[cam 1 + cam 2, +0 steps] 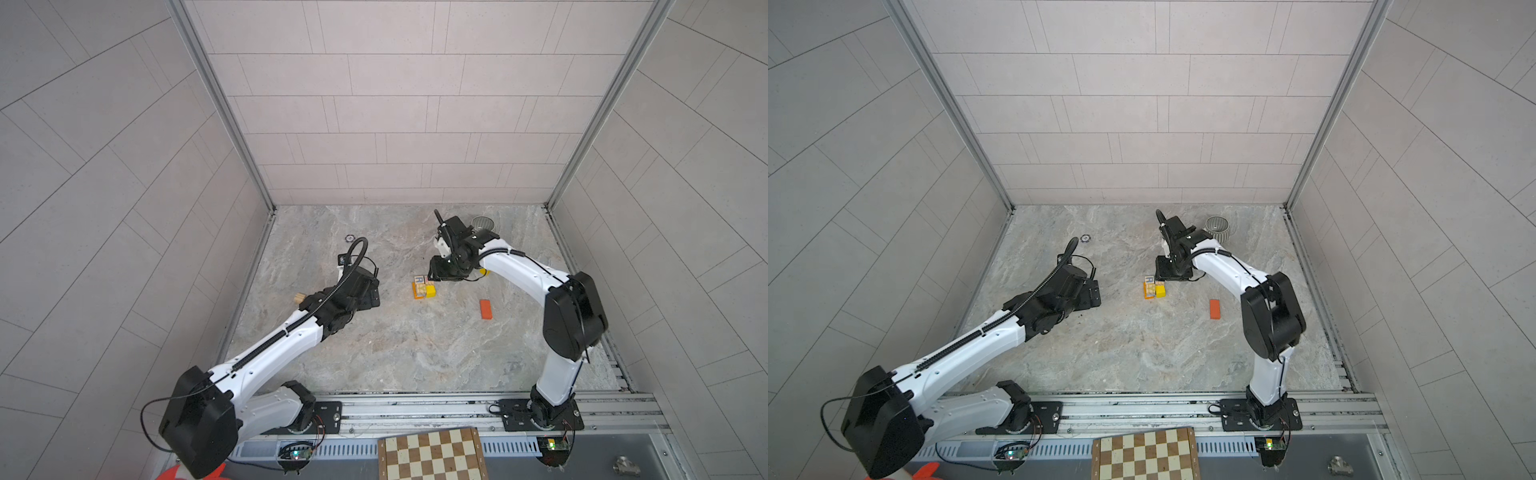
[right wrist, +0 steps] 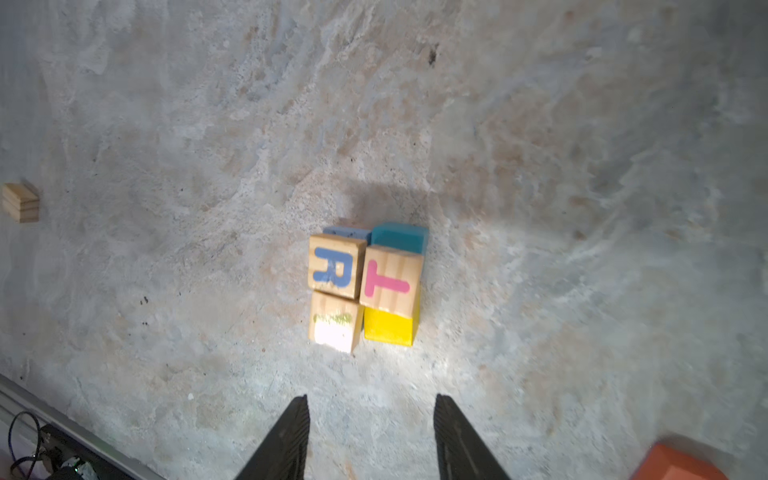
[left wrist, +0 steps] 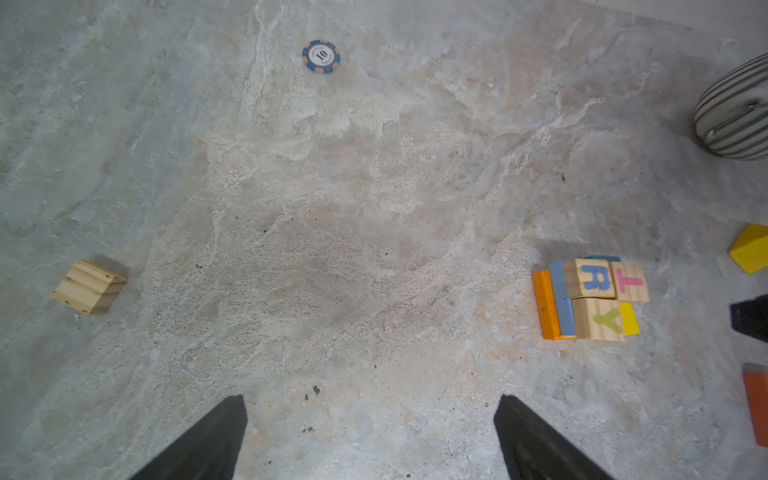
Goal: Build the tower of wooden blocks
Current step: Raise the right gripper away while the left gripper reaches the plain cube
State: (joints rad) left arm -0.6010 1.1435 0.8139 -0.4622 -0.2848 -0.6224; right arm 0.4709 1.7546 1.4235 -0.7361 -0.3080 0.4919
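Mid-table sits the tower (image 1: 424,287), letters R and T facing up; right of it I see an orange block (image 1: 485,309), long axis roughly front-to-back. Left gripper (image 3: 372,401) and right gripper (image 2: 372,401) both gape empty.

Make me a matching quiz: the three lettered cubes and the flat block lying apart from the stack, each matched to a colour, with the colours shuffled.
Things:
1. R cube
2. T cube
3. Y cube
4. loose flat block

Colours:
a. pink letter
b. orange-red paint
c. blue letter
d. green letter

Pairs: 1-c, 2-a, 3-d, 4-b
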